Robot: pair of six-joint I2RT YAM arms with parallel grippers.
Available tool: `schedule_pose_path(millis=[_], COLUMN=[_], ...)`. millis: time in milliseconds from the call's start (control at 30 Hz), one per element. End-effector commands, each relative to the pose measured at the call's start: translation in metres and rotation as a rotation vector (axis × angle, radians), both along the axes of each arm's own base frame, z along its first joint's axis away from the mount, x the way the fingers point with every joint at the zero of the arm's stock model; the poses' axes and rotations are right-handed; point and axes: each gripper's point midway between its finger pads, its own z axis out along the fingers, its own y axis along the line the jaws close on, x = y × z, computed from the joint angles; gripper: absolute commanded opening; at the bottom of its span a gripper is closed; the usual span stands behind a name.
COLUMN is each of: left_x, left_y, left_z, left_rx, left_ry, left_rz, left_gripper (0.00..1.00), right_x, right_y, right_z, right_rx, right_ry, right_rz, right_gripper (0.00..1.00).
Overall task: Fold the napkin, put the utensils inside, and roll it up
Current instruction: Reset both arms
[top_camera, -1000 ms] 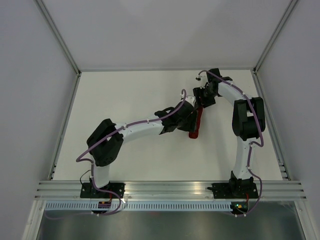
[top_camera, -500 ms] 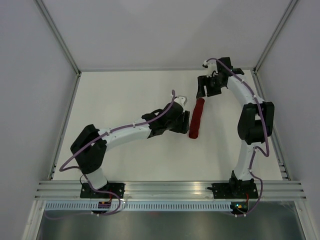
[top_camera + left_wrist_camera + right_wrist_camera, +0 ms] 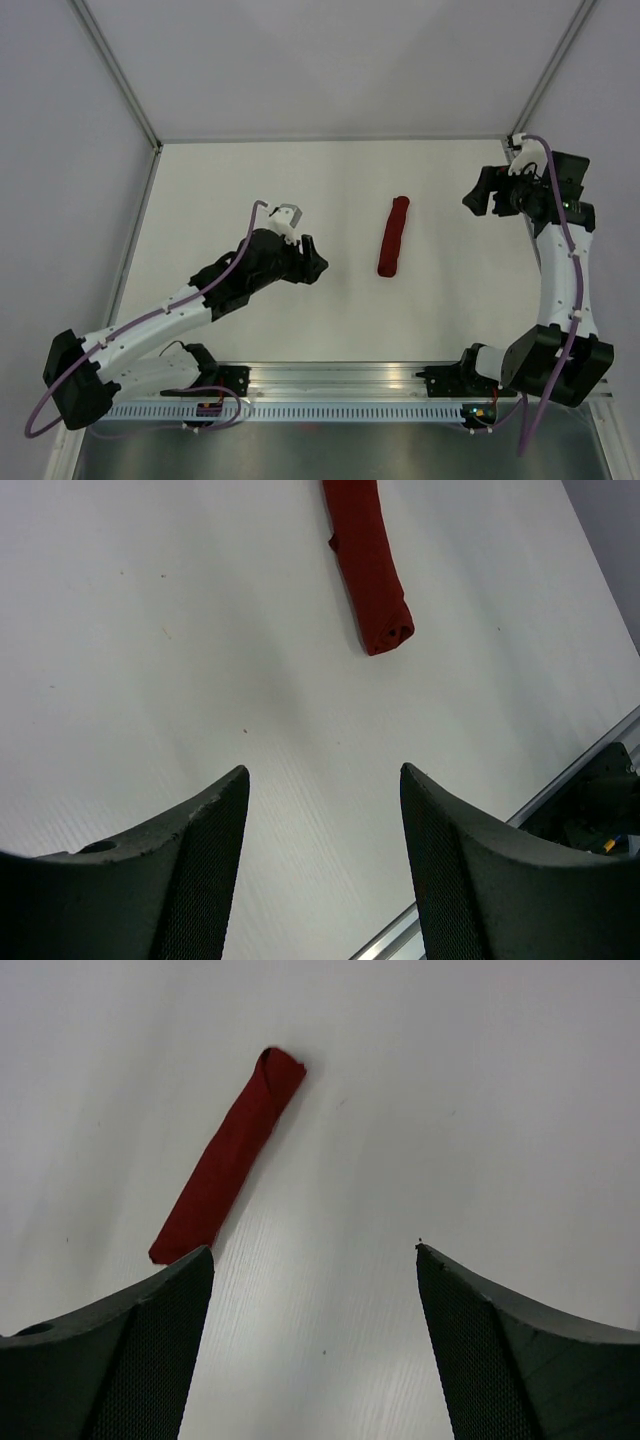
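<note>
The dark red napkin (image 3: 393, 236) lies rolled into a tight narrow tube on the white table, a little right of the middle. It also shows in the left wrist view (image 3: 366, 562) and in the right wrist view (image 3: 228, 1156). The utensils are hidden; no fork shows. My left gripper (image 3: 314, 262) is open and empty, left of the roll and apart from it. My right gripper (image 3: 478, 197) is open and empty, right of the roll and raised above the table.
The white table (image 3: 250, 190) is walled by grey panels at the back and sides. An aluminium rail (image 3: 340, 378) runs along the near edge, and it shows in the left wrist view (image 3: 575, 780) at the lower right.
Both grippers have let go of the roll and drawn away. The left arm pulled back to the left and up, the right arm swung out to the right. The roll stays put.
</note>
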Motion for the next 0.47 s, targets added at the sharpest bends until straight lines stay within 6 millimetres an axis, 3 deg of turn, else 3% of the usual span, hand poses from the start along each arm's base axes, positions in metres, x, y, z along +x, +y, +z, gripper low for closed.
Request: schedule_pose_path(millis=[0, 433], left_x=[-0.004, -0.006], left_y=[0.014, 0.018], left_z=[0.003, 0.015], left_rx=[-0.015, -0.034], left_ry=[-0.016, -0.043], left_rz=[0.027, 0.026], left_gripper=[0.66, 0.66], right_x=[-0.014, -0.024], right_y=[0.009, -0.001], right_z=[-0.028, -0.036], right_rx=[-0.013, 0.036], right_ry=[-0.001, 0.013], right_rz=[0.067, 0.070], right_gripper=[0.87, 0.90])
